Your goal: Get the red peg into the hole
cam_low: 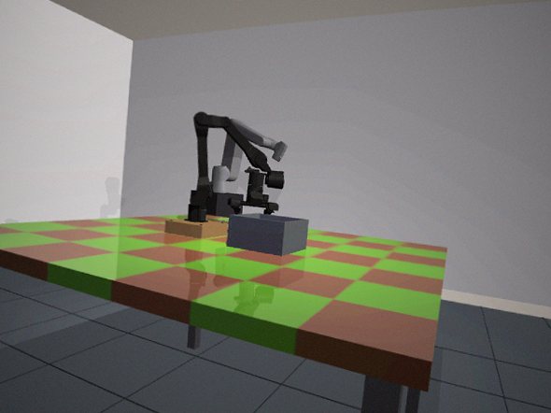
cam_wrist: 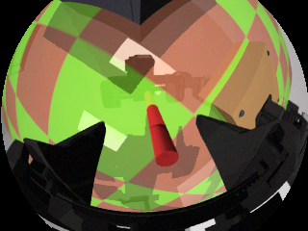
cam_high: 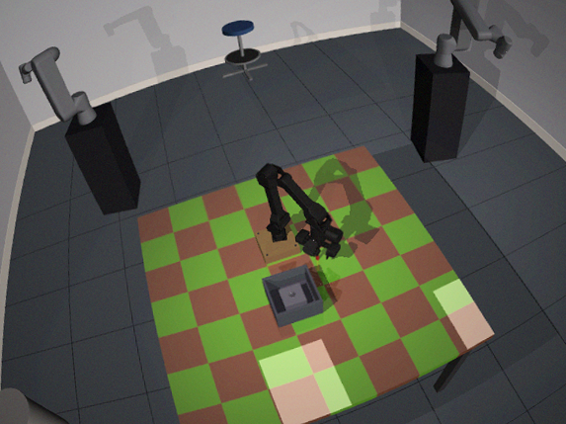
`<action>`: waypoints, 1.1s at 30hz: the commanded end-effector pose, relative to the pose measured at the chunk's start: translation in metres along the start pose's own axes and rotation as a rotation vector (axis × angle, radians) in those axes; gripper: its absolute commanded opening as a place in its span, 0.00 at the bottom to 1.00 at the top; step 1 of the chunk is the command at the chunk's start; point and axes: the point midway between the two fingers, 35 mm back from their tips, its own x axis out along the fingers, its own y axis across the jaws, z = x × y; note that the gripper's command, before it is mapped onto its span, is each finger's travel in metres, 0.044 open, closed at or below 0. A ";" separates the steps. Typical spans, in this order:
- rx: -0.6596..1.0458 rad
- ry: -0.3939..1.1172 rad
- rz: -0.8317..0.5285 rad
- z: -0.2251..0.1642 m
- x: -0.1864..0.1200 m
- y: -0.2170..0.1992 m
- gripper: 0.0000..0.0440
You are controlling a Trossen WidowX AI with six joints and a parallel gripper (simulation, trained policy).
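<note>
The red peg (cam_wrist: 162, 140) stands upright on the table between my open fingers in the wrist view. Only a bit of the peg (cam_high: 318, 258) shows below the fingers in the top view; in the exterior view it is hidden. My gripper (cam_high: 321, 253) (cam_low: 253, 211) (cam_wrist: 151, 122) is open and points down over the peg, with a gap to each finger in the wrist view. The open grey box (cam_high: 301, 315) (cam_low: 254, 232) (cam_wrist: 113, 7) stands beside the peg. A light plate (cam_high: 285, 300) with a small hole shows at its bottom.
The arm's wooden base (cam_high: 278, 252) (cam_low: 182, 228) (cam_wrist: 236, 93) is close beside the gripper, behind the box. The checkered table (cam_high: 216, 333) (cam_low: 164, 289) carries them all. Two grey arms on black pedestals (cam_high: 107, 163) (cam_high: 438, 114) and a blue stool (cam_high: 237, 27) stand beyond the table.
</note>
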 end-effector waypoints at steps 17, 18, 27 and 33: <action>-0.031 -0.004 -0.109 0.000 0.034 -0.006 0.03; -0.035 -0.014 -0.100 0.002 0.031 -0.003 0.02; -0.056 -0.079 -0.047 0.015 -0.006 0.015 0.00; -0.036 -0.122 -0.013 0.027 -0.036 0.024 0.00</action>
